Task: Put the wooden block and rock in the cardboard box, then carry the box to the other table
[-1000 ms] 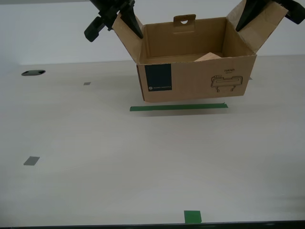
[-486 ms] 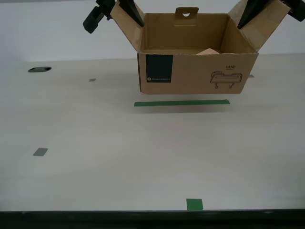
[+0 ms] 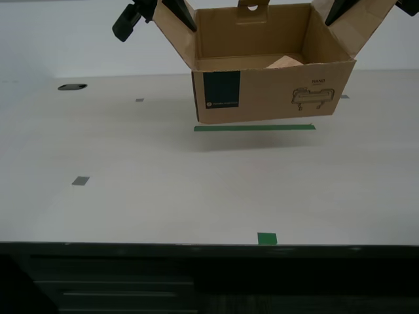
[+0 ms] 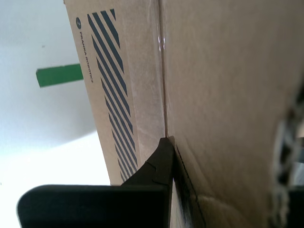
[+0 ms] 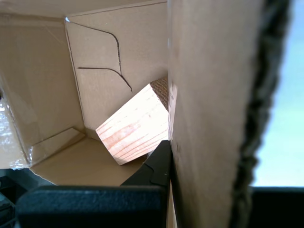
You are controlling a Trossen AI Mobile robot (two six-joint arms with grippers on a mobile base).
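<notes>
My first gripper is clamped on a side flap of the cardboard box, looking inside at the wooden block lying tilted on the box floor; my second gripper pinches another flap from the outside. The box hangs clear of the pale table, above a green tape strip. The rock is not visible, so loading looks at least partly done; setting the box down remains.

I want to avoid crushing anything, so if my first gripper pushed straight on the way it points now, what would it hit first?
Probably the wooden block inside the cardboard box, then the box floor. My first gripper is clamped on a flap; depth is unclear.
</notes>
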